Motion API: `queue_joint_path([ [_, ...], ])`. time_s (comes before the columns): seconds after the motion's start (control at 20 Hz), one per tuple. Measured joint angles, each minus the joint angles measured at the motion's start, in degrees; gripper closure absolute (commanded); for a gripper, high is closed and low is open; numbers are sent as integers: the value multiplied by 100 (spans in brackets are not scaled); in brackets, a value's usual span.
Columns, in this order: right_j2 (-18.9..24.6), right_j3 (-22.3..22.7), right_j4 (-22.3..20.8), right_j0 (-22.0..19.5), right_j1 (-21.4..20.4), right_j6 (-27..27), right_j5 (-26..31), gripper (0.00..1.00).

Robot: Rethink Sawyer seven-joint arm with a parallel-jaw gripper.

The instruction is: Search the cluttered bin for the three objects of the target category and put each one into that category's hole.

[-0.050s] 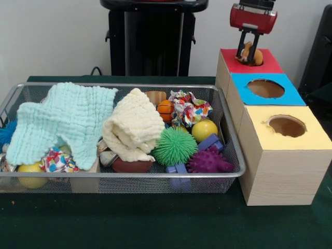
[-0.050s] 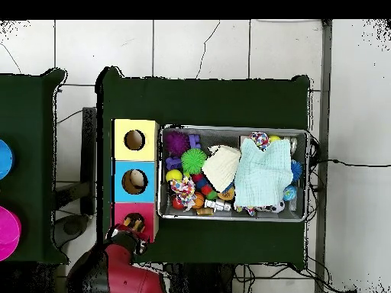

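My gripper (image 1: 250, 52) hangs over the hole of the red-topped box (image 1: 270, 63), its black fingers closed round a small tan-orange toy (image 1: 254, 56) that sits at the hole's mouth. From above, the gripper (image 2: 134, 224) and the toy cover part of the red box (image 2: 121, 217). The wire bin (image 1: 234, 150) holds a green spiky ball (image 1: 175, 146), a purple spiky ball (image 1: 208, 161), a yellow ball (image 1: 205, 129), a small basketball (image 1: 165, 109) and a crinkled multicoloured toy (image 1: 189, 107). A mint cloth (image 1: 65, 122) and a cream cloth (image 1: 134, 127) hide what lies beneath them.
The blue-topped box (image 1: 290, 96) and the yellow-topped box (image 1: 311, 137) stand in a row with the red one, right of the bin. Something pale shows inside the blue box's hole (image 2: 135, 181). A blue block (image 1: 210, 142) and a brown ball (image 1: 129, 166) lie at the bin's front.
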Motion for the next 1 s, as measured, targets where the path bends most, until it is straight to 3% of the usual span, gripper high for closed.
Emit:
queue_joint_path([
  [0.3,-2,0,185,111,23,0,-1,100],
  [0.35,-1,0,221,113,23,0,1,0],
  [1.0,-43,-5,294,167,92,0,-1,0],
])
